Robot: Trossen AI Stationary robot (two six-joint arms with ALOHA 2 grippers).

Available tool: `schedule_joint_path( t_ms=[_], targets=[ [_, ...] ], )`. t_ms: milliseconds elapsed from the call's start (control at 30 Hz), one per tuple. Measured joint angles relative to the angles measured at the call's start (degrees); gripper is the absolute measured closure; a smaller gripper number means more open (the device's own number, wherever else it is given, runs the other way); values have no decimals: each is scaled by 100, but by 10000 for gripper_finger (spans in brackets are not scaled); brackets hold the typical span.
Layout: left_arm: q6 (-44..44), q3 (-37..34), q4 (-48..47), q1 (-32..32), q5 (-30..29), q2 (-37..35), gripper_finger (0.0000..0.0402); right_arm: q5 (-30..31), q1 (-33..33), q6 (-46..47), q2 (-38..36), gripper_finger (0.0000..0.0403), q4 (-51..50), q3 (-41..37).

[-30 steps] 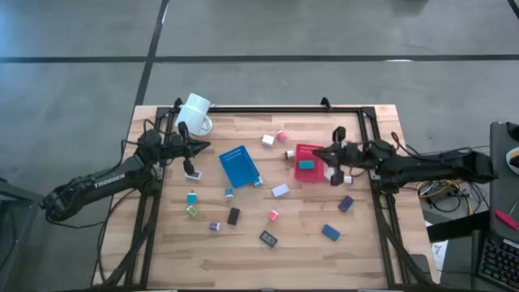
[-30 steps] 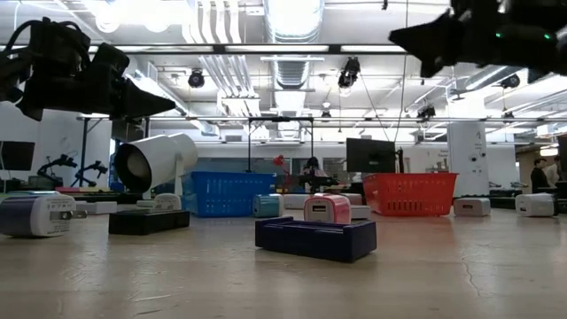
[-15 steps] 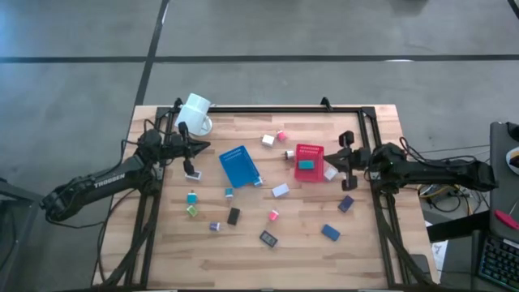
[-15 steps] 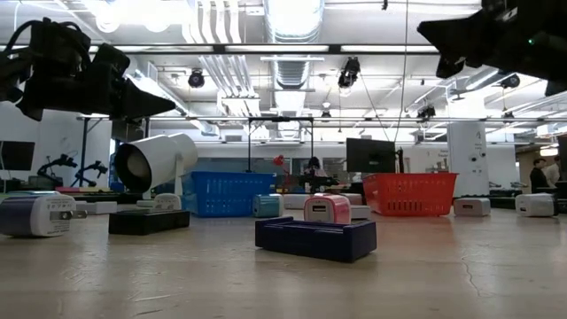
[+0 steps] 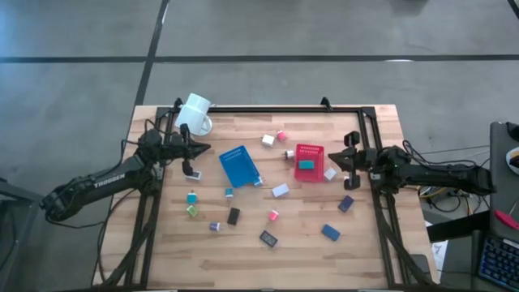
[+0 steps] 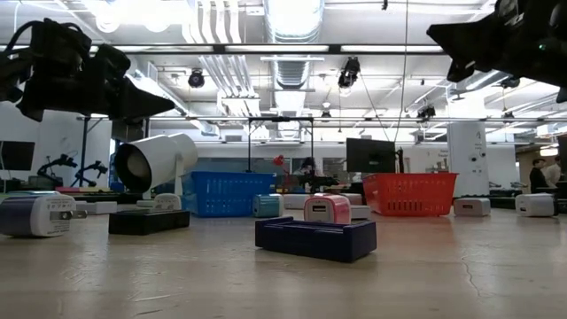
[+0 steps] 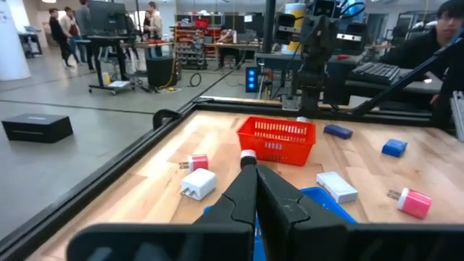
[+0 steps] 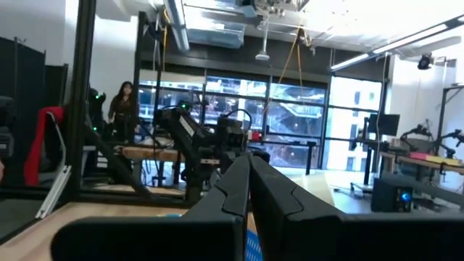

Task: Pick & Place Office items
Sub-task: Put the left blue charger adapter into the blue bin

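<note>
From above, the office items (image 5: 274, 215) lay scattered mid-table; the left gripper (image 5: 197, 148) and right gripper (image 5: 347, 154) hovered pressed together, empty. In the left wrist view, shut fingers (image 7: 255, 190) might have knocked blocks aside unless spread first.

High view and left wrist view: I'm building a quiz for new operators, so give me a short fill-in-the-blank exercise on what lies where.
1. The red basket holds a block coloured ____.
2. The white mug lies at the table's far ____ corner.
3. The left gripper has its fingers ____.
4. The right gripper hangs beside the ____ basket.

Missing words: teal; left; shut; red
</note>
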Motion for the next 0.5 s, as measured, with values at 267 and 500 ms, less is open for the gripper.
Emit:
schedule_joint_path(
  t_ms=[267,500],
  targets=[
    [-624,230,-22,-22,385,-36,397,2,0,-54,0,394,-2,0],
    [-656,1566,-2805,-886,-401,62,399,2,0,-165,2,394,-39,2]
  ],
)
